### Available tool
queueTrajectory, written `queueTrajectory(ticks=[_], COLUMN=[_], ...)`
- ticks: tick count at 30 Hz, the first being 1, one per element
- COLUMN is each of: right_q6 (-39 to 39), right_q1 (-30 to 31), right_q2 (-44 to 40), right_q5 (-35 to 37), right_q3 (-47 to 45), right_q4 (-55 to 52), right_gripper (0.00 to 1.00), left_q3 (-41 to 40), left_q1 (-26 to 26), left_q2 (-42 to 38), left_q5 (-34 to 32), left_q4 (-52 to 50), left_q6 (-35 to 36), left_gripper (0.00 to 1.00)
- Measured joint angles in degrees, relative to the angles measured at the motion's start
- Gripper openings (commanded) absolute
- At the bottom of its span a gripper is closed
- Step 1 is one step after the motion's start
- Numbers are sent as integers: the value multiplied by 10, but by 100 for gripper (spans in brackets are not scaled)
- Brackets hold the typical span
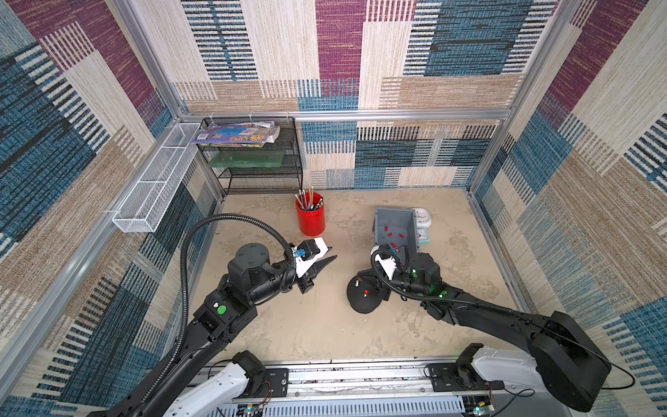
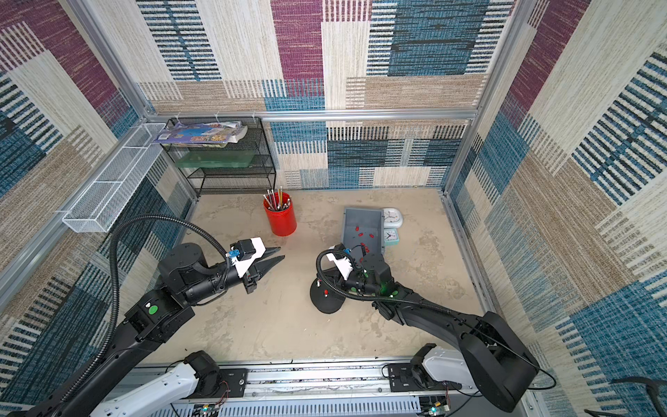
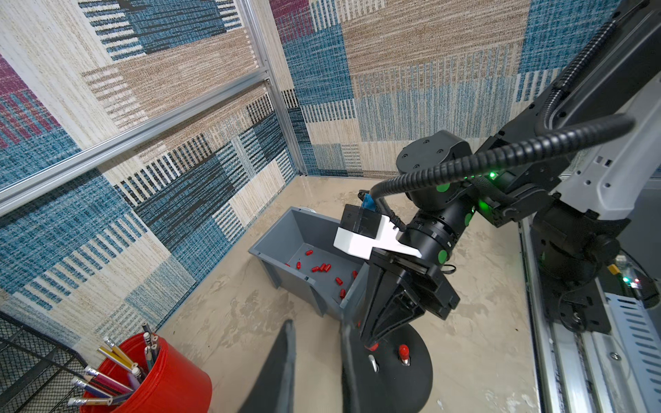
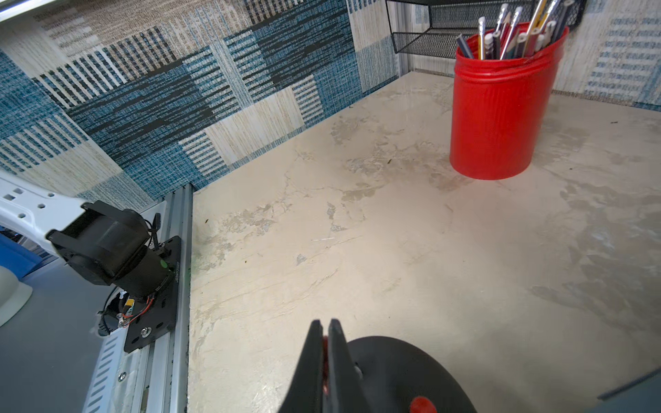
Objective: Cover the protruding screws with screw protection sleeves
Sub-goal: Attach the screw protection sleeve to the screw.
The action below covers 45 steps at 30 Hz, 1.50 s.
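A: Right end effector (image 3: 370,344)?
B: Clamped on a tiny red plastic sleeve (image 4: 324,343), just over the black round dome base (image 3: 411,379), near a bare silvery metal stud (image 3: 373,364).
A: Risk?
B: Might come down off-axis, tilt the sleeve, drop it. No bracing from the left end effector (image 2: 282,252): slightly apart, empty, well away.

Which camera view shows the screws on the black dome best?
The left wrist view: a bare screw and a red-capped screw stand on the dome beside the right hand pinching a red sleeve. Both top views show them tiny; the right wrist view crops the dome.
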Motion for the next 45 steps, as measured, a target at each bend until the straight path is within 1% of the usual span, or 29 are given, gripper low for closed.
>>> queueTrajectory(ticks=[9, 17, 33, 45], right_q6=[6, 15, 17, 30], right_q1=[-7, -7, -15, -18], right_q2=[35, 48, 51, 63], right_q5=[-23, -35, -38, -57], right_q3=[4, 4, -10, -15], right_q4=[25, 41, 61, 90], right_gripper=[8, 8, 9, 8], left_q3=[2, 2, 3, 3], left_q1=[0, 0, 0, 0], left_q2=[-2, -6, -12, -13], left_q5=[7, 10, 13, 13], left_q4=[0, -1, -2, -2], left_q6=[0, 0, 0, 0], left_gripper=[23, 22, 22, 22])
